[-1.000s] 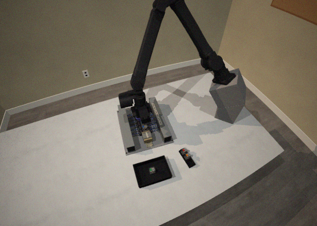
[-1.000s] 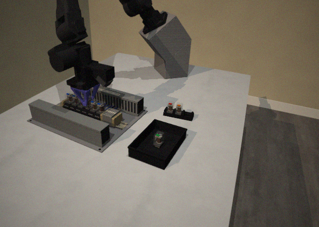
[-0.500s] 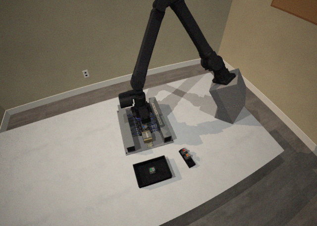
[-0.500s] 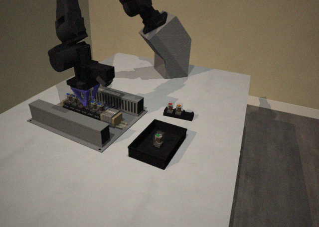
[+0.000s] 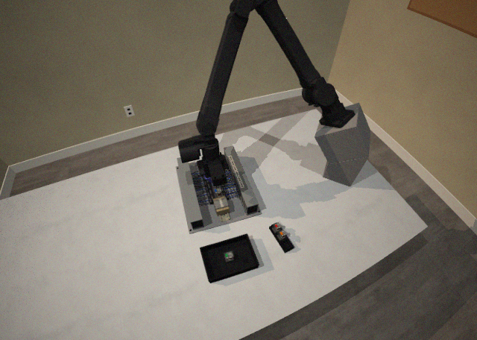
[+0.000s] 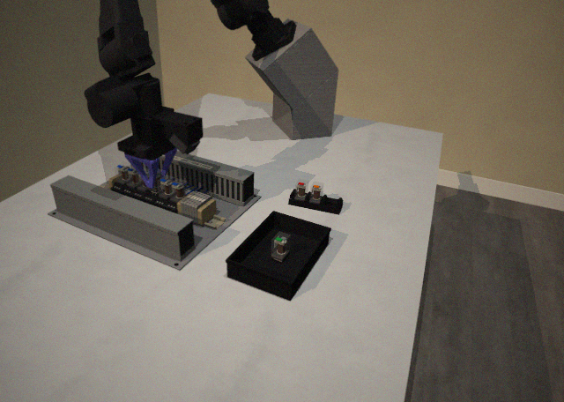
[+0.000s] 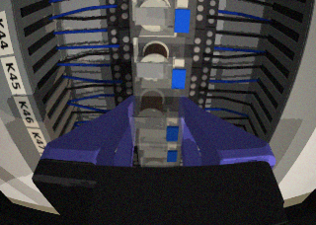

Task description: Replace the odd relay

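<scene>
My gripper [image 6: 155,182] [image 7: 157,104] is shut on a blue-button relay [image 7: 153,107] at the middle socket of the row. Its button is on the right in the wrist view, like those of the neighbouring blue-button relays [image 7: 154,15] [image 6: 178,190]. It looks roughly upright; the fingers and hand hide its seating, and I cannot tell whether its top is level with the others. The green-button relay [image 5: 229,256] [image 6: 279,247] stands in the black tray [image 5: 215,268] [image 6: 259,281].
The spare holder [image 5: 287,245] [image 6: 336,204] right of the board carries a red-button relay [image 6: 300,190] and an orange-button relay [image 6: 316,192]; its third place is empty. Grey wiring ducts [image 6: 120,219] [image 5: 188,197] flank the row. Terminal blocks [image 6: 196,204] stand at its near end.
</scene>
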